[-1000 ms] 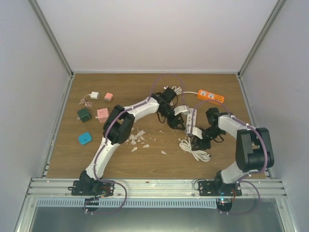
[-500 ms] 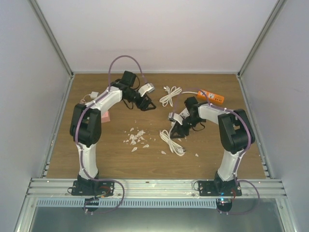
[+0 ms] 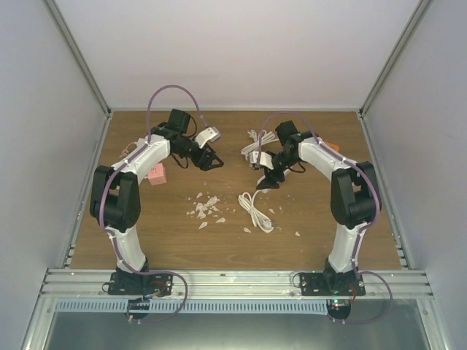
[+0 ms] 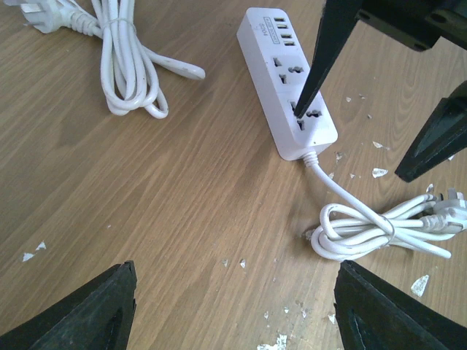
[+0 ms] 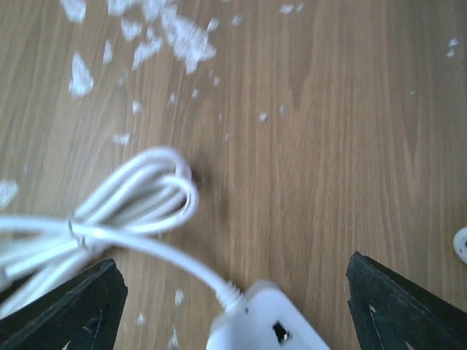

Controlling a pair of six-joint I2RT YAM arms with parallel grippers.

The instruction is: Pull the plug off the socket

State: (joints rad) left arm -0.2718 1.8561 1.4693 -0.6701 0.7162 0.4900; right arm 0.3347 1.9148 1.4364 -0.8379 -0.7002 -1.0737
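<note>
Black left gripper [image 4: 237, 310], right gripper [image 5: 233, 310]: wide, empty.

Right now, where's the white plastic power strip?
Left wrist view: the white power strip lies on the wooden table under the right gripper, between its own bundled cord and another white cord bundle.

The white plastic power strip [image 5: 259, 324] is cut by the right wrist view's lower edge, and blurred; its bundled white cord [image 5: 124, 204] runs off the left edge; overhead, the right arm [image 3: 317, 154] hides most of an orange power strip [image 3: 330, 145]; a white plug [image 4: 33, 9] is clipped at the left wrist view's top.
</note>
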